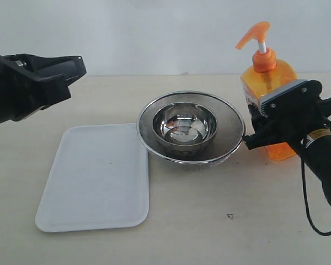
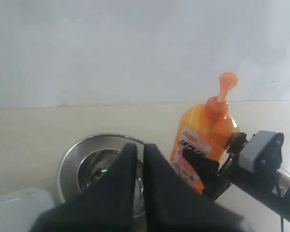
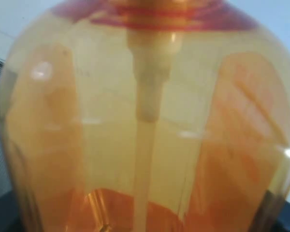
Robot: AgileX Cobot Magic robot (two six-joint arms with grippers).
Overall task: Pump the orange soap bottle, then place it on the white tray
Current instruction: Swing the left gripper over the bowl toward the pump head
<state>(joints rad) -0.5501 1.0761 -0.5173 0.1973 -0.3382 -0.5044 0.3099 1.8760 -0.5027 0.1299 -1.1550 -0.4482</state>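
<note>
The orange soap bottle [image 1: 269, 73] stands upright on the table at the right, its pump nozzle [image 1: 252, 35] raised and pointing toward the steel bowl. My right gripper [image 1: 267, 122] is shut on the bottle's body; one black finger lies across the label face [image 2: 195, 162]. In the right wrist view the translucent bottle [image 3: 145, 121] fills the frame and hides the fingers. The white tray [image 1: 94, 182] lies flat at the front left with nothing on it. My left gripper [image 1: 73, 69] hovers high at the far left, shut and holding nothing, its fingertips [image 2: 128, 157] almost touching.
A round steel bowl [image 1: 231, 118] sits in a wider steel dish between tray and bottle, touching the tray's far right corner. A black cable [image 1: 309, 210] trails from the right arm over the table. A pale wall closes the back.
</note>
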